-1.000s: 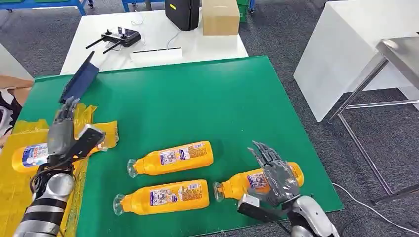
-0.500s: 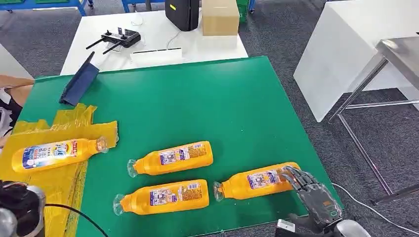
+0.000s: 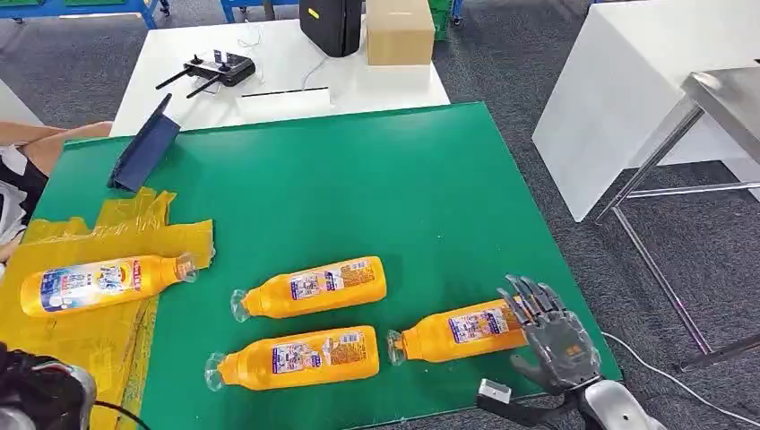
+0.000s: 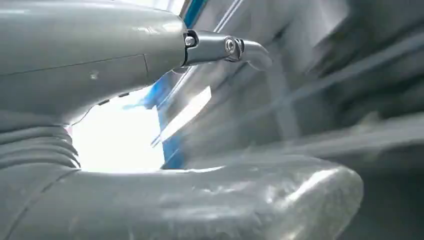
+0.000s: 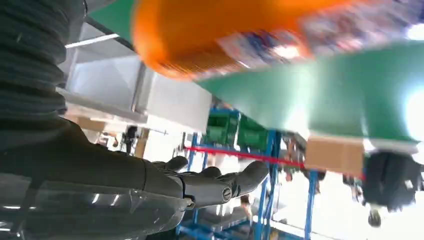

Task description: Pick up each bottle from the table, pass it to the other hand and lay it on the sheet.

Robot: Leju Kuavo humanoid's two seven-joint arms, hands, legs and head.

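So one bottle (image 3: 97, 282) is already lying on the yellow sheet (image 3: 85, 336) over on my left, which I'd count as one down. Three more bottles are on the green table (image 3: 376, 188): one in the middle (image 3: 312, 288), one nearer me (image 3: 296, 356), and one on the right (image 3: 462, 331). My right robot hand (image 3: 551, 336) sits just at the base end of that right-hand bottle, fingers spread and holding nothing; whether it touches the bottle I can't say. My left robot hand (image 4: 150, 125) is raised high, and honestly I can't tell if it's open or closed from the blurry wrist shot. So roughly a quarter done, I reckon: next is grabbing that right bottle, then the handover.
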